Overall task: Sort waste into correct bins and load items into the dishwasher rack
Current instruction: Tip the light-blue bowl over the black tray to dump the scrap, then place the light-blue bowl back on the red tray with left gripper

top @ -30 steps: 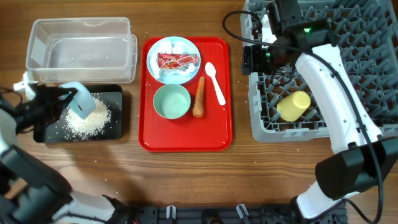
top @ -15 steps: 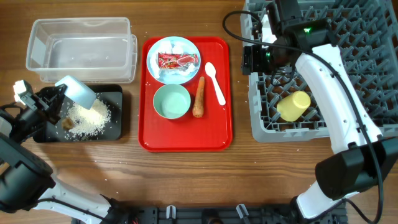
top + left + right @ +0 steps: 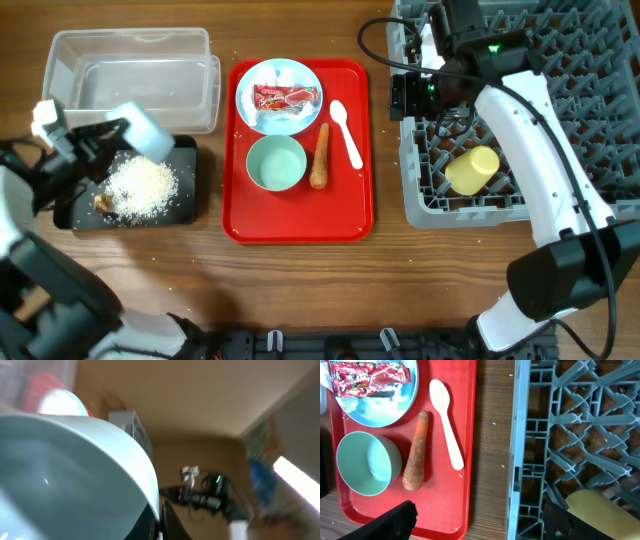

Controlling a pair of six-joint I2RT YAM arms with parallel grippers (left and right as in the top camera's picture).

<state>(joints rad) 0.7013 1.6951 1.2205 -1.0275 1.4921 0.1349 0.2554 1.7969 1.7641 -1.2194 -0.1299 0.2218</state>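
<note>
My left gripper point(image 3: 116, 141) is shut on the rim of the light blue bowl point(image 3: 141, 127) point(image 3: 75, 470), held tilted above the black tray point(image 3: 186, 152). On that tray lie white rice point(image 3: 142, 186) and a brown scrap point(image 3: 103, 203). My right gripper point(image 3: 402, 98) point(image 3: 485, 525) hangs open over the left edge of the dishwasher rack point(image 3: 411, 185), which holds the yellow cup point(image 3: 472, 170). The red tray point(image 3: 352, 210) carries the plate point(image 3: 247, 100) with the red wrapper point(image 3: 286, 97), the green bowl point(image 3: 276, 163), the carrot point(image 3: 320, 157) and the spoon point(image 3: 346, 133).
The clear tub point(image 3: 130, 80) stands behind the black tray, with nothing visible in it. A strip of bare wood separates the red tray from the rack. Both arms' bases crowd the table's front corners.
My left gripper has swung the light blue bowl up and to the right, off the rice toward the tray's back edge. A brown scrap now lies beside the rice. The right arm has not moved.
</note>
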